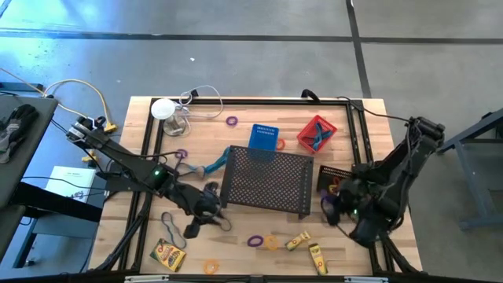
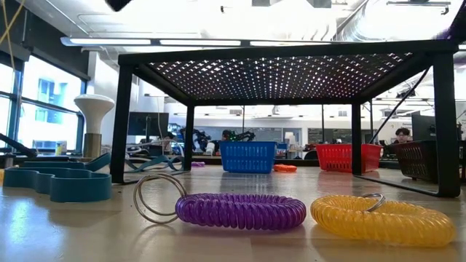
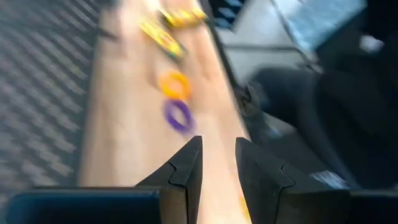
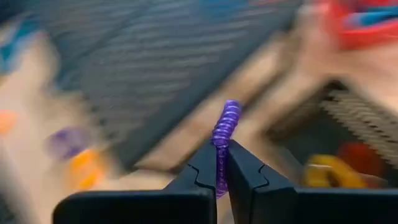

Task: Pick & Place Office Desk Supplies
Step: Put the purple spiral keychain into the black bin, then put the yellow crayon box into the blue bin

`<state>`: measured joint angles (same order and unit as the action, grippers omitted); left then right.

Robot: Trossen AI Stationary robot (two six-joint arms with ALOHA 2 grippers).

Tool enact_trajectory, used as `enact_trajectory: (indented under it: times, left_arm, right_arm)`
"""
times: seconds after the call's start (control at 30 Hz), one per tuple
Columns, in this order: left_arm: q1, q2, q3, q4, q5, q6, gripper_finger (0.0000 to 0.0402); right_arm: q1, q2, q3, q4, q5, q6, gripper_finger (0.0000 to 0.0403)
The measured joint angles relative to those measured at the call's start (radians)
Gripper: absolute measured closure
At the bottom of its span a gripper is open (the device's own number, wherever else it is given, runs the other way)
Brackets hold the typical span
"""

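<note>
Purple coil ring (image 4: 224, 134) pinched between closed right gripper (image 4: 222, 163) jaws, left gripper (image 3: 217, 163) jaws parted, empty.

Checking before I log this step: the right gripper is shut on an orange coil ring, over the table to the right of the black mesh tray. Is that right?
Not quite. The coil ring pinched in the right gripper is purple, not orange, as the right wrist view shows. The rest stands: that gripper is shut on it, over the table to the right of the black mesh tray.
</note>
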<state>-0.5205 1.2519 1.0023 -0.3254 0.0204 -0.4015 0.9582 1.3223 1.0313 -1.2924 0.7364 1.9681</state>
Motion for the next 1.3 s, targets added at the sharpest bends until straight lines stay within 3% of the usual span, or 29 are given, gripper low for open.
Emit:
enact_trajectory:
  times: [0.1, 0.23, 0.47, 0.67, 0.87, 1.03, 1.17, 1.3]
  left_arm:
    - [0.0, -0.005, 0.0, -0.066, 0.107, -0.054, 0.0309]
    - [0.0, -0.005, 0.0, -0.19, 0.176, -0.132, 0.0309]
    - [0.0, -0.005, -0.001, -0.264, 0.165, -0.204, 0.0309]
    - [-0.025, -0.005, -0.001, -0.293, 0.165, -0.266, 0.0309]
    - [-0.098, -0.005, -0.001, -0.302, 0.166, -0.348, 0.0309]
    - [-0.197, -0.005, -0.002, -0.375, 0.158, -0.495, 0.0309]
    - [-0.288, -0.005, -0.004, -0.413, 0.046, -0.692, 0.0309]
    - [-0.375, -0.005, -0.004, -0.421, -0.069, -0.865, 0.0309]
  right_arm:
    - [-0.053, 0.019, 0.0, -0.176, -0.124, 0.154, 0.0399]
    - [-0.131, 0.042, -0.016, -0.213, -0.307, 0.166, 0.0397]
    - [-0.226, 0.062, -0.081, -0.18, -0.384, 0.11, 0.0366]
    - [-0.247, 0.075, -0.099, -0.154, -0.447, 0.057, 0.0285]
    - [-0.243, 0.075, -0.09, -0.157, -0.343, 0.003, 0.0203]
    - [-0.219, 0.075, -0.035, -0.153, -0.217, -0.01, 0.0173]
    - [-0.169, 0.075, 0.026, -0.078, -0.002, -0.089, 0.0168]
    - [-0.118, 0.075, 0.059, 0.164, 0.258, -0.36, 0.0168]
